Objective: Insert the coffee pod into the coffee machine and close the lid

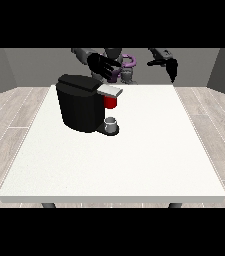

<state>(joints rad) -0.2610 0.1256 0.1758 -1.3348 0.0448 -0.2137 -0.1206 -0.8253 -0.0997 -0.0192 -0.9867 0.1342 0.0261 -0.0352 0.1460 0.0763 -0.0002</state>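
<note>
The black coffee machine (80,107) stands on the left half of the white table (134,160). Its grey lid (110,91) juts out to the right, with a red thing at the machine (111,102) just under it. A small grey thing (112,125) sits on the machine's base below; I cannot tell whether it is the pod. The hand at the view's left (102,65) hovers above and behind the machine's top, fingers spread, holding nothing. The hand at the view's right (170,66) hangs over the table's far right edge, fingers pointing down and relaxed, holding nothing.
The robot's torso (126,67) stands behind the table's far edge. White tabletop stretches in front of and to the right of the machine. A wooden floor surrounds the table.
</note>
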